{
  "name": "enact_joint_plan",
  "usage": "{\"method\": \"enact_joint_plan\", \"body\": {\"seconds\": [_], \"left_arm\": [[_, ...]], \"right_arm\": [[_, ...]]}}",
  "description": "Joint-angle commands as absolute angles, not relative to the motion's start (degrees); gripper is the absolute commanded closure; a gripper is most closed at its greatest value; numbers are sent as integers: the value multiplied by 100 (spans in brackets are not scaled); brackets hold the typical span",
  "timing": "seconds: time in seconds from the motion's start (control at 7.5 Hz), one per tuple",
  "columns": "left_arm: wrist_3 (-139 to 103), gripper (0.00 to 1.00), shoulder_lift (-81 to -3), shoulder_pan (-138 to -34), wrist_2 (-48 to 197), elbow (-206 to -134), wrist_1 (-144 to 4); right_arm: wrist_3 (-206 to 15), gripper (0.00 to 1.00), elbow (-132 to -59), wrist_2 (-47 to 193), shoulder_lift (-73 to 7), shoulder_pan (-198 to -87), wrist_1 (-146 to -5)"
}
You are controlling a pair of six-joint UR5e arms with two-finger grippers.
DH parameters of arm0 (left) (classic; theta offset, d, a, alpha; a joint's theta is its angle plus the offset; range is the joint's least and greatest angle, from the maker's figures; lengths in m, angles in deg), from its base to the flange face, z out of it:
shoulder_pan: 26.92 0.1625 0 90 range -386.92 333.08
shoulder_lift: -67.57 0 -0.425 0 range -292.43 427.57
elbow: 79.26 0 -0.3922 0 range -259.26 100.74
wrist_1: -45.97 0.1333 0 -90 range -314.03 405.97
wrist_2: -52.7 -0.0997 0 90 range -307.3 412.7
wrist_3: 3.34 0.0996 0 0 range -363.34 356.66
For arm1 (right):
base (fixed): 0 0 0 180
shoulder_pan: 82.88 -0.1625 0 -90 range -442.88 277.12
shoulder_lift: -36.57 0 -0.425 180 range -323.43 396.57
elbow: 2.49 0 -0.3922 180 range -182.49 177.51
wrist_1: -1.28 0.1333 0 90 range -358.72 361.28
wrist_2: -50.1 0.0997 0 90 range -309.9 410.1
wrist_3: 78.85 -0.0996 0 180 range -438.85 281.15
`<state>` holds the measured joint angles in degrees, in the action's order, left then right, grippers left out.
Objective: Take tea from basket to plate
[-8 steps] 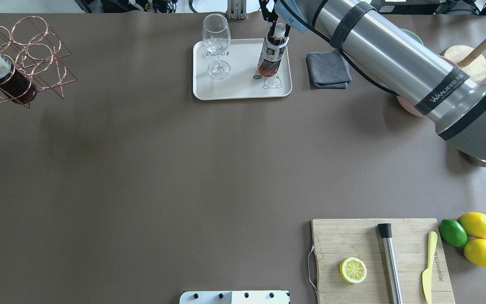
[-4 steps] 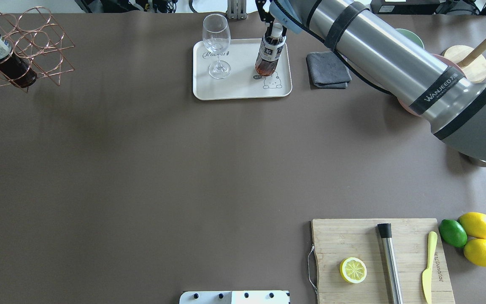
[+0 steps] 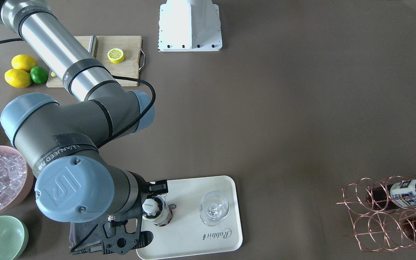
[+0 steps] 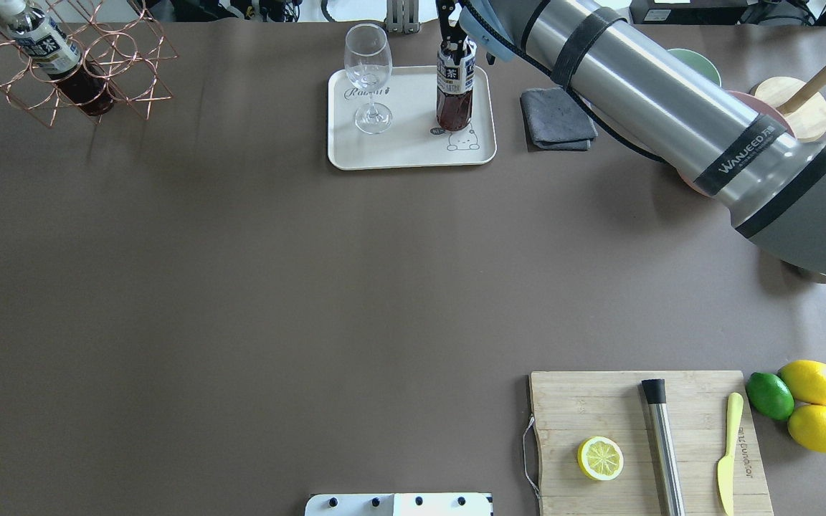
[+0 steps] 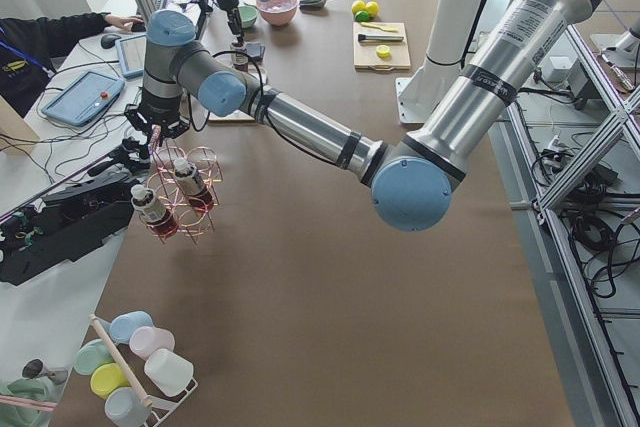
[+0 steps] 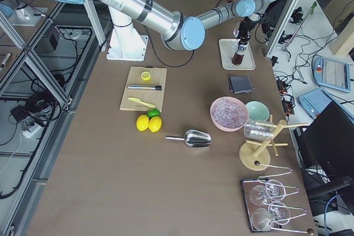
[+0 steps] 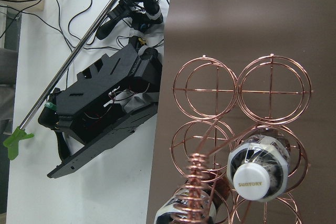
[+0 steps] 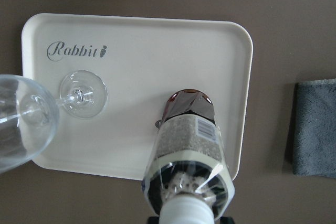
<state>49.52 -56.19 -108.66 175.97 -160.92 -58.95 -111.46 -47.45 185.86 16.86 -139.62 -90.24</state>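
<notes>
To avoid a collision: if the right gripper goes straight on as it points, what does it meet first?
The tea it grips; below that the plate, which the bottle's base seems to touch.

3 tea btls [image 3: 156, 213], 2 lemons [image 4: 812, 382], 1 lime [image 4: 769, 395]

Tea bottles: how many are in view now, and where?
3. One bottle stands upright on the plate beside the wine glass; a second bottle and a third bottle lie in the basket. None seems hidden.
</notes>
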Motion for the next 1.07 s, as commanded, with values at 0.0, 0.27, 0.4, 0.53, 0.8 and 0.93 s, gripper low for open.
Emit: {"method": "enact_joint_plan", "body": {"seconds": [0.0,0.27,0.4,0.53,0.8,0.93], "left_arm": [[4983,100,-5872,-10638,17156,-15617,-6301],[4957,100,-5881,-10558,17030,-15608,-6283],[4957,100,-5864,-10549,17030,-15556,-6292],[4957,100,-5846,-10549,17030,-15477,-6301],[4957,100,-5846,-10558,17030,-15354,-6301],[4948,100,-5855,-10558,17021,-15353,-6301]], "right_arm": [[-11102,18,-4757,18589,1706,-13992,-9030],[-11014,17,-5054,18632,1627,-14053,-9074],[-11023,16,-5561,18650,1331,-14054,-9292],[-11023,11,-6628,18650,571,-14054,-9633],[-11032,0,-7882,18572,-191,-14141,-10448],[-11023,0,-8696,18449,-645,-14150,-11263]]}}
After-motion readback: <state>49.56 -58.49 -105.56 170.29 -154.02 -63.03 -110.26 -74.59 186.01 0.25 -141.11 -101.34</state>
